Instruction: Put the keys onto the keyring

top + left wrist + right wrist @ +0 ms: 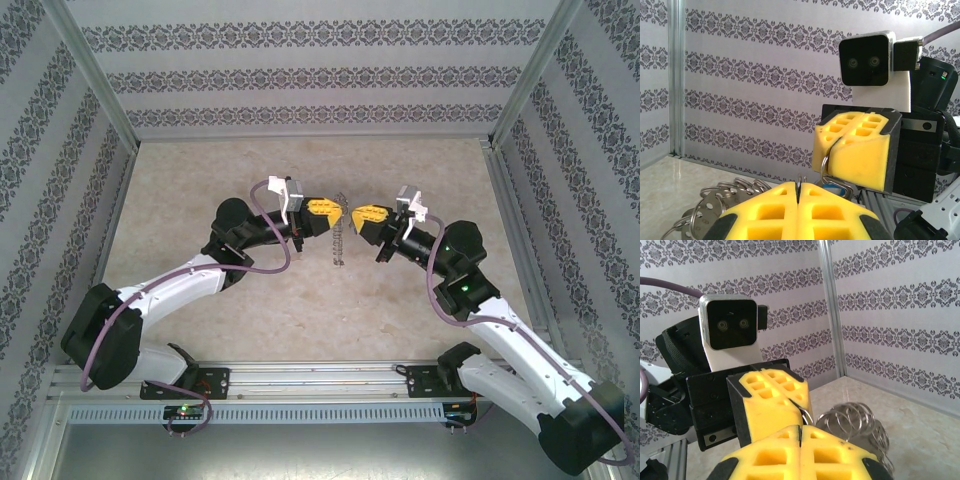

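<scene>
My two grippers are nose to nose over the middle of the table (200,180). The left gripper (330,211) is pinched tight on a thin bit of the keyring (340,240). The right gripper (358,214) is pinched tight on the same wire from the other side. So the keyring hangs in the air between them, and its fine chain dangles down toward the table.

I think the job right now is to open the ring's wire a little so a key can slide on. To do it well I would go slow and soft, because the wire is thin and slippery and could pop out of the grip. I would hold one side quiet and turn the other side only a tiny bit.

The pads (855,150) are yellow blocks with square holes, and they look squishy. The keyring is hard, shiny and silver. In the left wrist view a bunch of loops (722,197) hangs low beside my fingers — round, thin and bright. In the right wrist view the bunch of loops (850,422) looks like springy coils. I cannot tell if any of it is a key. The table is smooth and pale, like stone.
</scene>
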You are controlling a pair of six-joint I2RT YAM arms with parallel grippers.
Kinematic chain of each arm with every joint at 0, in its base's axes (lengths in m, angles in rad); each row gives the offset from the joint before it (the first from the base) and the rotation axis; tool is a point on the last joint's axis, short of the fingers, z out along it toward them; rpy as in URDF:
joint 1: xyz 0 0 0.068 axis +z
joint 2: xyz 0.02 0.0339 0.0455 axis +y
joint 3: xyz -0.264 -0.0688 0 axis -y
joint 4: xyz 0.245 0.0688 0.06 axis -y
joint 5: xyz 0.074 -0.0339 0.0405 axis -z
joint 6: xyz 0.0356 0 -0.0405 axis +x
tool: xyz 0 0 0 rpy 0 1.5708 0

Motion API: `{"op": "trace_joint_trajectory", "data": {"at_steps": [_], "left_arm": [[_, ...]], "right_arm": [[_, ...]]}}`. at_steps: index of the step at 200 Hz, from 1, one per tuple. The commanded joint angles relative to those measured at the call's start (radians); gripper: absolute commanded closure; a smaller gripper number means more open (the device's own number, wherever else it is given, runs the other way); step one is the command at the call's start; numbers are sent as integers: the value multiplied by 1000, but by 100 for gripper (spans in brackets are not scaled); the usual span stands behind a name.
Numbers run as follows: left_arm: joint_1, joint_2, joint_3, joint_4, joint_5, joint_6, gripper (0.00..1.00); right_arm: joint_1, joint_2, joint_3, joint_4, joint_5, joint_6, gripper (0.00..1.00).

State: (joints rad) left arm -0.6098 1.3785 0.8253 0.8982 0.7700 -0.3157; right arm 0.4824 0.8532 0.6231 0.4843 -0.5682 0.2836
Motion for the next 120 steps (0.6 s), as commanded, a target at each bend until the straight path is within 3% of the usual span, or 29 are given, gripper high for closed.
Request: {"op": "trace_joint_trajectory", "data": {"at_steps": [1,120], "left_arm": [[-19,2,44,35,15,0,100],[-34,8,56,9,24,18,100]], "right_arm": [[13,6,36,44,-8,-17,100],[37,27,55,51,-2,-36,100]]}}
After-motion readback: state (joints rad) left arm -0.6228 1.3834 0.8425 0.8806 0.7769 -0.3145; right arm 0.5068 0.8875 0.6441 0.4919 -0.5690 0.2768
